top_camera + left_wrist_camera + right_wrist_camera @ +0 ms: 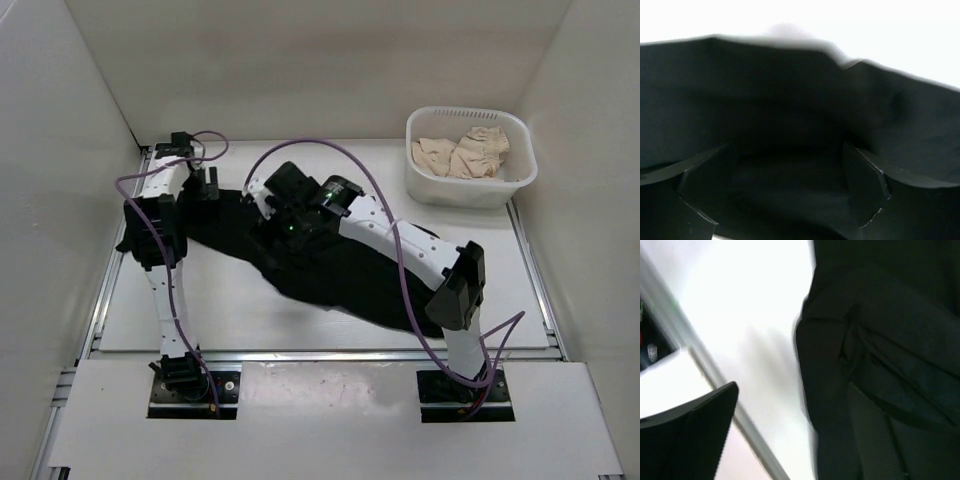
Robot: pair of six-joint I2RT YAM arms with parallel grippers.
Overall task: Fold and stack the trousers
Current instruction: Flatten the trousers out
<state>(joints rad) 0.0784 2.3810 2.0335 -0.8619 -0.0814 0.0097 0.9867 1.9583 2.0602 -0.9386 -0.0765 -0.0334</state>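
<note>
Overhead we see the black trousers (340, 275) crumpled under both arms; our wrist views show the left gripper (788, 150) and right gripper (794, 387) spread wide, clasping nothing

We see a white worktop (250, 310) boxed in by plain white walls (300, 70) behind and on both sides. Metal rails (103, 285) edge it. The light is bright and even.
</note>
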